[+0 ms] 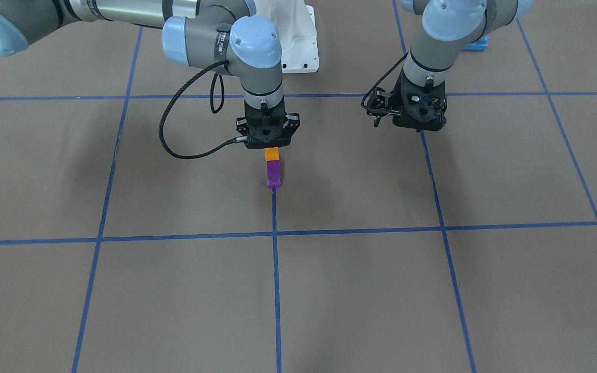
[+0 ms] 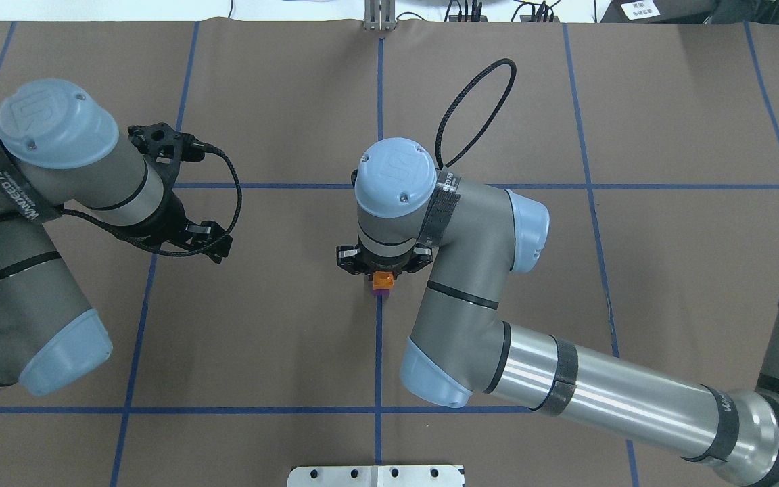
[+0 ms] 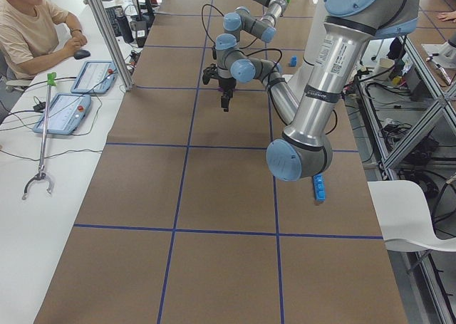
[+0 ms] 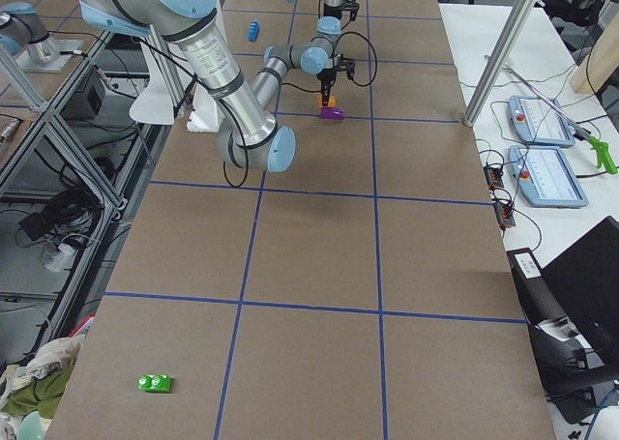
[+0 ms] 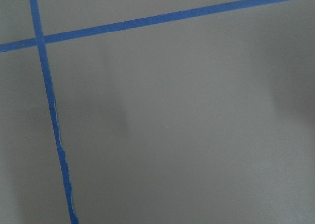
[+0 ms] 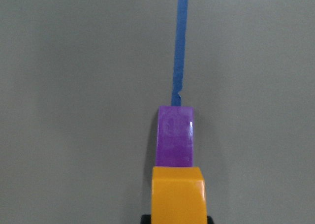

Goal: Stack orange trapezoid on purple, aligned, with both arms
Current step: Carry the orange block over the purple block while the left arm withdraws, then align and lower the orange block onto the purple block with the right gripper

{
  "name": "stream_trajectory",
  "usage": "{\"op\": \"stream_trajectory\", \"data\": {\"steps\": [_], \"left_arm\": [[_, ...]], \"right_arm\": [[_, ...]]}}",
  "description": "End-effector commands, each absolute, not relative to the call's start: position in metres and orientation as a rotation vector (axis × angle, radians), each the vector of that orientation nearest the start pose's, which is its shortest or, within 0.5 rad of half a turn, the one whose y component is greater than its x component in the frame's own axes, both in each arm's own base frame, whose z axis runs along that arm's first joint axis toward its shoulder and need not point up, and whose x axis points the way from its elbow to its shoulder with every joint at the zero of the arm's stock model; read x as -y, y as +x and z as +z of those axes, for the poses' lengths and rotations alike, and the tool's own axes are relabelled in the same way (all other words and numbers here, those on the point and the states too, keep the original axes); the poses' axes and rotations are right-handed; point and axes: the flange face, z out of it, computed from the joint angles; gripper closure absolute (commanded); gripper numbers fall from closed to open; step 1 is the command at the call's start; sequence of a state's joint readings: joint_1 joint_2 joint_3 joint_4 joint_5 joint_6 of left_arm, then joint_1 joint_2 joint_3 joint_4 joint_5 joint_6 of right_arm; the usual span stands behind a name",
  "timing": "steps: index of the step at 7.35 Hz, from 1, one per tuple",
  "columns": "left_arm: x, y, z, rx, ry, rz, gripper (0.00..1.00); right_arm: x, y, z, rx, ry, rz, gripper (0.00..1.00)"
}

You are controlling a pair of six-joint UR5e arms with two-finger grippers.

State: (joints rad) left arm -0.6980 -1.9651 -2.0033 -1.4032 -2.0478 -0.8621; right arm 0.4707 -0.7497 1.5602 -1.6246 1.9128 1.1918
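Right jaws clamped on orange trapezoid (image 1: pixel 271 154), mid-frame — purple (image 1: pixel 273 174) lay directly below on tabletop (image 1: pixel 174 197), long axis along blue tape line (image 1: pixel 275 223). I couldn't tell if seated. Left jaws well apart, frame right, nothing held — opening unclear.

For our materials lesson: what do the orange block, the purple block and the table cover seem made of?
Orange block: likely plastic, glossy; even colour, bright edges.
Purple block: likely plastic, glossy; white glint on top.
Table cover: perhaps paper, matte; no glare.
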Motion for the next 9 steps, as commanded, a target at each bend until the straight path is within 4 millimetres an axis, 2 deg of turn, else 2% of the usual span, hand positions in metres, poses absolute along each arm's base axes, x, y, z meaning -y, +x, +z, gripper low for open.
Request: {"op": "stream_trajectory", "data": {"steps": [1,9], "left_arm": [[0.428,0.374,0.275,-0.791,0.068,0.167,0.00],[0.428,0.375,0.275,-0.791,0.067,0.169,0.00]], "right_arm": [[0.415,-0.597,0.171,0.809,0.012,-0.051,1.00],[0.417,-0.607,0.180,0.783,0.016,-0.053,1.00]]}}
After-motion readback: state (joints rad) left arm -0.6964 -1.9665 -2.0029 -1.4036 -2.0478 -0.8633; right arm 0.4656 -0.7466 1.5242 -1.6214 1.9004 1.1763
